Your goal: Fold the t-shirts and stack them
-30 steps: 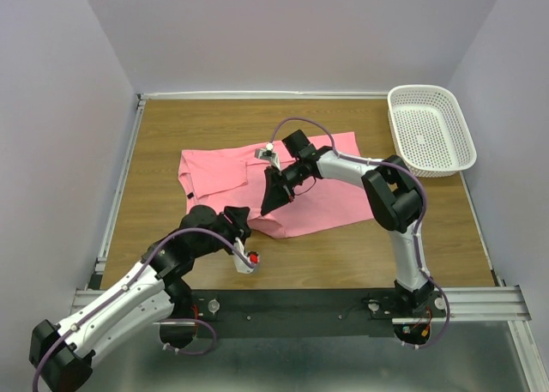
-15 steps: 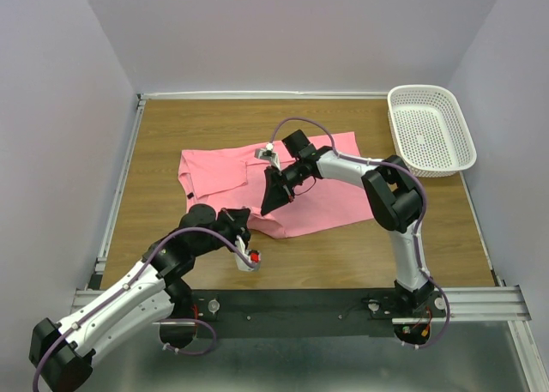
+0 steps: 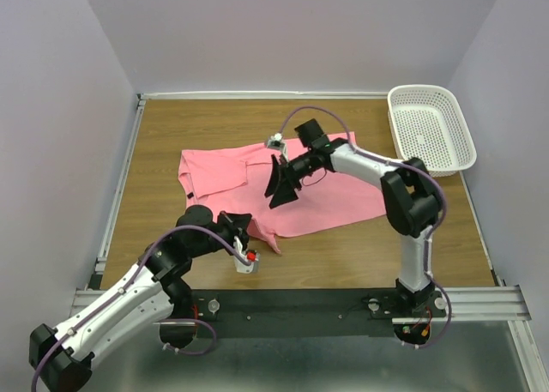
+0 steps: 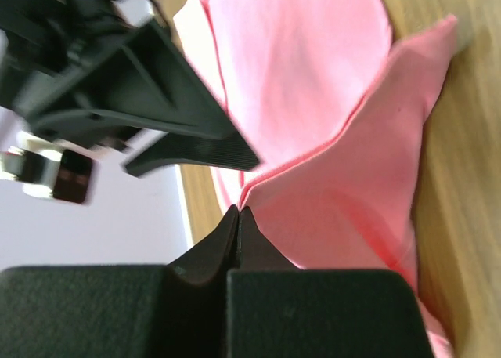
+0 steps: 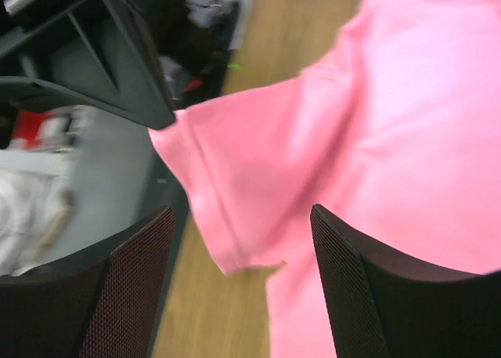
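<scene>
Folding step, early on: far sleeve already folded in, next fold being set up, nothing stacked yet. On the table [image 3: 171, 126], a single pink t-shirt [image 3: 326, 195], spread mostly flat mid-table, well apart from the white basket [image 3: 429, 87] at the far right corner. Left gripper [image 4: 237, 215] clamped fully closed, tips meeting on a raised ridge of pink cloth at the near sleeve. Judged a pinch on the sleeve edge, though hard to say how much cloth caught. Right gripper [image 5: 241, 217] spread wide, hovering over the body of the shirt just beyond that sleeve, nothing between the fingers, mostly pink cloth and some bare wood below. Long axis of the shirt running left to right across the table, tilted slightly, right end a little farther from the arm bases. Near sleeve sticking out toward the arm bases, its tip lifted off the wood beside the left gripper. Neck end toward the left. Next move, as a judgement: lift the pinched sleeve and carry it across onto the body in a low arc, keeping the pinch tight so as not to drag the rest of the cloth. Probably also calls for clearing the right gripper from the landing spot, or using it to pin the body down.
</scene>
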Available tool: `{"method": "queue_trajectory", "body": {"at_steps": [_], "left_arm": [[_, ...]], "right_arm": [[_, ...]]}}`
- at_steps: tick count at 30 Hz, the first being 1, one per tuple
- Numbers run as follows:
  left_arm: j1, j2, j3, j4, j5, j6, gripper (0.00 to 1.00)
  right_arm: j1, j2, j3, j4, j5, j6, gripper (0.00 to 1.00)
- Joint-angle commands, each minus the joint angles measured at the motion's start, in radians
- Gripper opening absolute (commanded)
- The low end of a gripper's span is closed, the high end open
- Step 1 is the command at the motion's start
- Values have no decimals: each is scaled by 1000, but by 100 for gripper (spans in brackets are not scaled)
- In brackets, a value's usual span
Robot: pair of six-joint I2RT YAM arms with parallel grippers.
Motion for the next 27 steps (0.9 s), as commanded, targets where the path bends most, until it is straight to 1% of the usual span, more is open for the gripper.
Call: {"method": "queue_trajectory", "body": {"at_steps": [1,2,3,4,5,6,7,8,9,10,11,13,14,15,16,17,20,21,27], "left_arm": [[-6,-30,50,-73,85,-87,0],[-6,-31,55,-101,95,-100,0],[-6,-31,62,-112,110,-108,0],[-6,-32,67,-122,118,-113,0],[-7,-35,72,-145,128,-125,0],[-8,-37,84,-155,142,-130,0],[-8,-37,89,-164,150,-136,0],[-8,-38,96,-181,154,-139,0],[-8,-41,101,-191,161,-144,0],[-9,-46,104,-198,168,-145,0],[-9,-56,104,-205,171,-147,0],[-11,-69,89,-210,177,-147,0],[-12,-75,83,-211,177,-145,0],[-12,-89,76,-211,177,-145,0],[-12,-95,66,-211,180,-147,0],[-14,-103,63,-211,182,-148,0],[-14,-124,52,-211,179,-151,0],[-14,-126,50,-211,182,-151,0],[-15,-142,36,-214,185,-156,0]], "right_arm": [[-79,-224,-42,-65,285,-125,80],[-111,-305,-78,-88,365,-224,81],[-124,-355,-97,-156,411,-292,81],[-130,-399,-123,-206,455,-470,81],[-135,-503,-155,-252,576,-563,81],[-135,-557,-263,-296,636,-643,81],[-138,-612,-325,-298,699,-709,82],[-151,-672,-382,-300,753,-821,84],[-165,-750,-443,-300,849,-861,84],[-182,-778,-520,-303,891,-892,84],[-231,-803,-552,-320,952,-940,84],[-288,-814,-595,-340,986,-998,82],[-332,-816,-644,-343,1008,-1049,80],[-352,-817,-667,-344,1046,-1070,76],[-368,-813,-690,-344,1062,-1095,74],[-392,-808,-720,-346,1086,-1133,67],[-440,-776,-734,-344,1103,-1176,53],[-449,-768,-732,-346,1112,-1184,46],[-532,-728,-731,-344,1128,-1258,46]]}}
